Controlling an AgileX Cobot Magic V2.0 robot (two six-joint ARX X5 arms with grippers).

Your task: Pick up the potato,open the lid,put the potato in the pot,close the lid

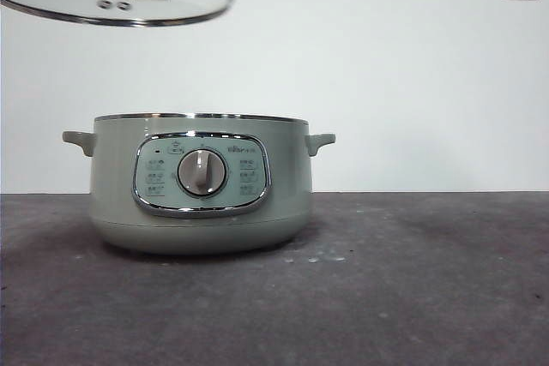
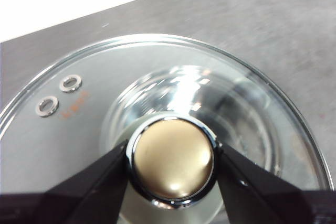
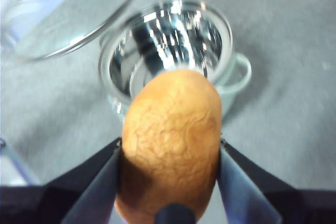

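While the left pincer [image 2: 170, 158] clamps the knob [image 2: 172, 158] of the lid [image 2: 94, 114] from both sides, the lid hangs tilted in the air, up at about ten o'clock from the pot [image 1: 199, 182] in the front view and well clear of its rim. The pot stands open on the table [image 1: 412, 297]. The right pincer [image 3: 169, 166] grips the potato [image 3: 170, 156] across its middle, off to the side and not yet over the open pot with its shiny inner bowl [image 3: 168, 40].

Judging by looks, the potato is firm, dry and matte, light enough for a side grip, though its rounded shape could roll between the jaws. The lid is glass with a chrome rim: stiff, heavier than the potato, breakable, and best carried by the knob alone, set down level.
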